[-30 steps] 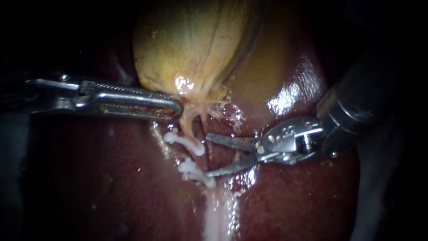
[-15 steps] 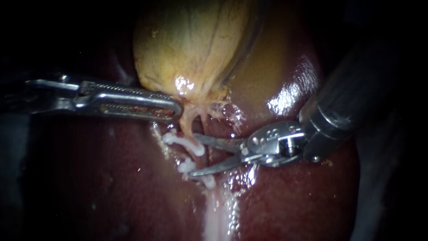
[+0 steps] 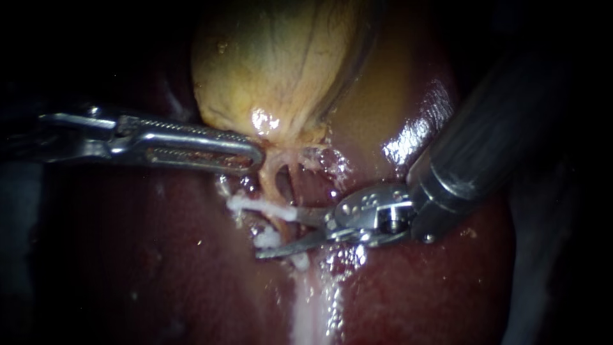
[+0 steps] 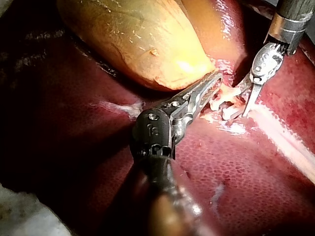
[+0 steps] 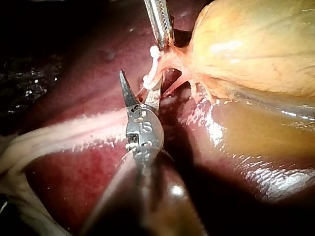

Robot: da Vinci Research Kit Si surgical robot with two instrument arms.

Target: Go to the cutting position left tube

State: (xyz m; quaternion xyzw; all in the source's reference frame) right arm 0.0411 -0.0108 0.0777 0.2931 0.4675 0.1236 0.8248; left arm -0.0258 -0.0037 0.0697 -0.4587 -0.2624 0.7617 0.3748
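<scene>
R instr (image 3: 280, 232) jaws apart | left tube (image 3: 273, 191) between them | L instr (image 3: 254, 156) grips gallbladder (image 3: 281, 64)

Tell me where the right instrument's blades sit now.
Endoscope view: the right silver instrument, entering from the right, holds its open blades around the pale left tube, between the upper white clip and lower white clip, below the yellow gallbladder.

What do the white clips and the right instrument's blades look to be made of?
Clips: probably plastic, matte opaque white, with no metallic glint. Right instrument blades: metal, with a smooth grey steel-like finish and bright highlights along their edges.
</scene>
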